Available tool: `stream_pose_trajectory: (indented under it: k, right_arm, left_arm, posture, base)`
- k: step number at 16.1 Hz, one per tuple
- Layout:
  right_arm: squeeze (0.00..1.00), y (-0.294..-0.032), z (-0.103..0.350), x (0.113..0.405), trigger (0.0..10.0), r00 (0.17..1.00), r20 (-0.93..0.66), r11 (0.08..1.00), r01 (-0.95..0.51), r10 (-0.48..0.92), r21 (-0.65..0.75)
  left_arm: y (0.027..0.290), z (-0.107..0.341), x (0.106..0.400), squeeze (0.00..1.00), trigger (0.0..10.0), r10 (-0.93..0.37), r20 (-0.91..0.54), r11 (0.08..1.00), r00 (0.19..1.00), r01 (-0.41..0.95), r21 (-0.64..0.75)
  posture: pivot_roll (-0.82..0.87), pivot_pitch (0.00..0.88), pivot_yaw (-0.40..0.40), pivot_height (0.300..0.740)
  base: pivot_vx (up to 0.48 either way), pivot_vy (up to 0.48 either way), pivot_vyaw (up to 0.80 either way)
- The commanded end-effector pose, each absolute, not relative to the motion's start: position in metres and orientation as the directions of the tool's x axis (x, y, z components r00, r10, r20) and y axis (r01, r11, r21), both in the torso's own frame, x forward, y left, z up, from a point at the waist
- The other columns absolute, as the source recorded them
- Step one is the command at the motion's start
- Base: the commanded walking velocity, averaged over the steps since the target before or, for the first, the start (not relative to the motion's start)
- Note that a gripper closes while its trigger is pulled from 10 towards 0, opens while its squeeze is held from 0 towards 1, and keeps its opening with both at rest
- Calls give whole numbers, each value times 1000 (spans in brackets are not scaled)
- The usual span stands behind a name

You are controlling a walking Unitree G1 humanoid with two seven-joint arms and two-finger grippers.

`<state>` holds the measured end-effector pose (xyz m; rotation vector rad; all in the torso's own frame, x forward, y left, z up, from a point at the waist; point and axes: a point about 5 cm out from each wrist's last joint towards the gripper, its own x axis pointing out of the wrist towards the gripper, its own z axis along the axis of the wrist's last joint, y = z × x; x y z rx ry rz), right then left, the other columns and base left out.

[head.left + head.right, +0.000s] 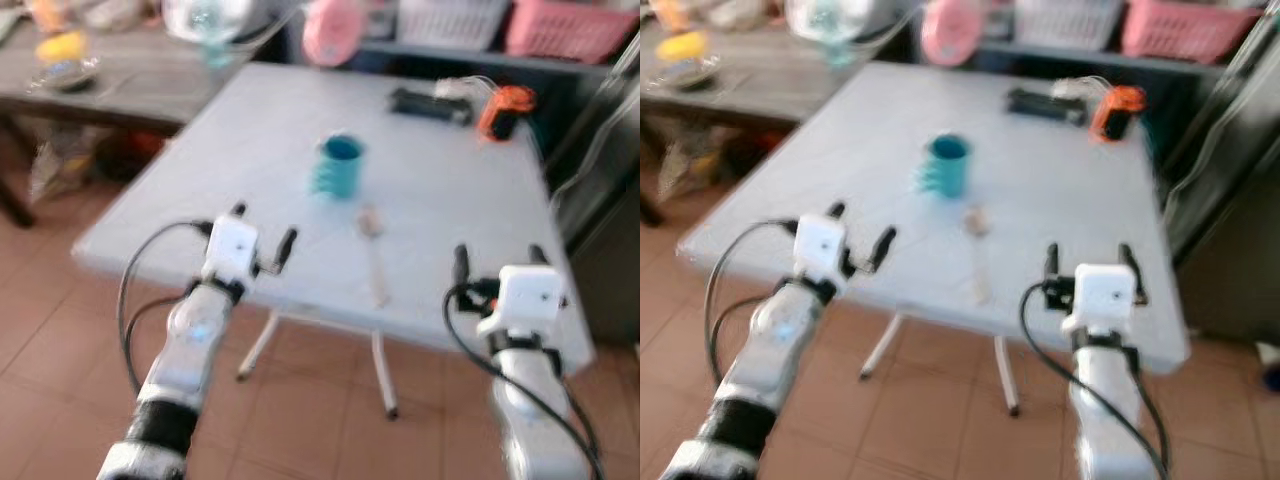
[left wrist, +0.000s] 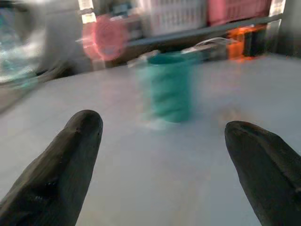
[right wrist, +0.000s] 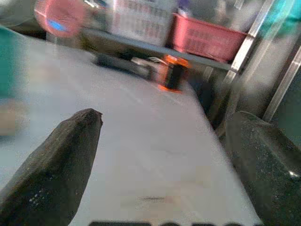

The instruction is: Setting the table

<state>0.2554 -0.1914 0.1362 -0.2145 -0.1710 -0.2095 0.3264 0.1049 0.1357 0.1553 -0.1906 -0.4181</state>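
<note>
Left eye view showed the teal cup (image 1: 340, 166) upright near the middle of the grey folding table (image 1: 250, 130), with a pale spoon (image 1: 374, 255) lying just beside it on the side toward the robot, its long axis running from the cup toward the near edge. The left gripper (image 1: 262, 237) hovered over the near-left part of the table, fingers spread and empty, with the cup ahead and slightly to its right. The right gripper (image 1: 499, 258) hung above the near-right corner, also spread and empty. The spoon lay between the two arms, perhaps a little nearer the right one; blur made this hard to judge. A black object (image 1: 430, 105) and an orange-black item (image 1: 504, 111) sat at the far edge, close together, leaving open room around the cup
</note>
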Motion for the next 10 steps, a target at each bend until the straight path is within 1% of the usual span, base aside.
stream_pose_trajectory:
  k: [1,2,3,5,10]
  right_arm:
    - [0,-187,140,258,10000,962,204,959,221,-183,-178]
    - [0,-187,140,258,10000,961,204,959,222,-184,-178]
    - [0,-187,140,258,10000,962,203,959,221,-184,-176]
    - [0,-185,143,258,10000,962,211,961,211,-172,-179]
    - [0,-185,141,258,10000,963,205,960,212,-174,-183]
  left_arm:
    - [113,137,327,0,10000,-413,149,901,899,379,211]
    - [113,137,327,0,10000,-411,143,901,900,378,212]
    - [114,136,327,0,10000,-408,138,903,903,376,208]
    - [117,131,326,0,10000,-392,108,901,913,358,245]
    - [122,127,327,0,10000,-367,75,910,927,342,235]
  posture:
    - [183,89,-5,740]
    - [183,89,-5,740]
    - [183,89,-5,740]
    - [183,89,-5,740]
    - [193,91,-8,740]
  base:
    - [446,0,0]
    - [420,0,0]
    - [0,0,0]
    - [0,0,0]
    - [0,0,0]
